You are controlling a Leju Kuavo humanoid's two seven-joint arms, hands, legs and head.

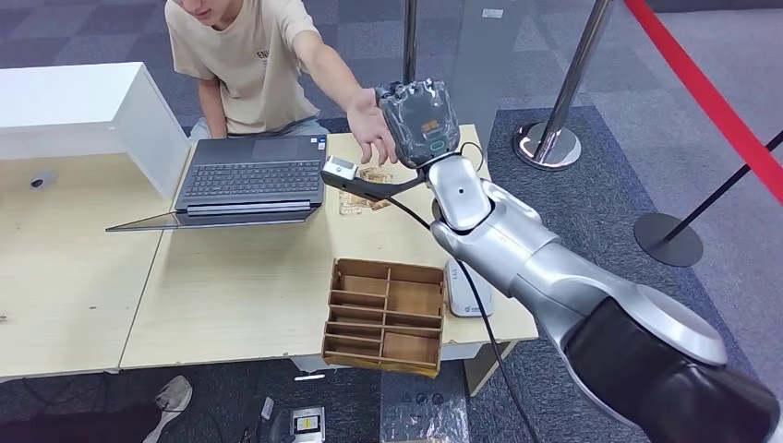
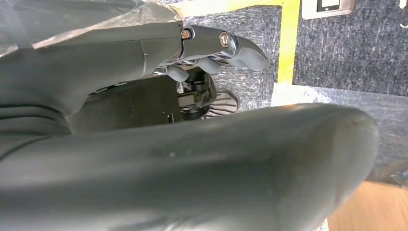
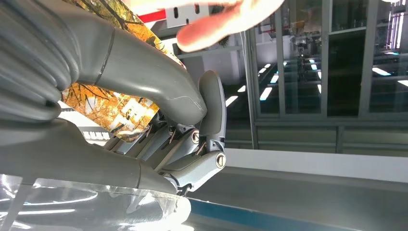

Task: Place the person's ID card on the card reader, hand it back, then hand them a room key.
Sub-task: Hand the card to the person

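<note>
Two hands are closing on each other over the far edge of the table (image 1: 231,295), just right of the open laptop (image 1: 249,175). The right arm (image 1: 554,277) is reaching out long towards the seated person (image 1: 249,65), clear of the wooden organiser (image 1: 383,314) and the white card reader (image 1: 469,295) sitting at the near edge.

The right hand (image 1: 417,120) is clamping a leaf-patterned card (image 3: 120,108) under its thumb (image 3: 144,72). I cannot tell whether it is the ID or the room key. The card is lying lengthwise along the hand. The person's hand (image 1: 371,129) is hovering just beside it on the laptop side, fingers stretching over the thumb.

The left hand (image 2: 211,48) is hanging down by the floor, fingers loose and holding nothing, so the right hand is the nearer one.
</note>
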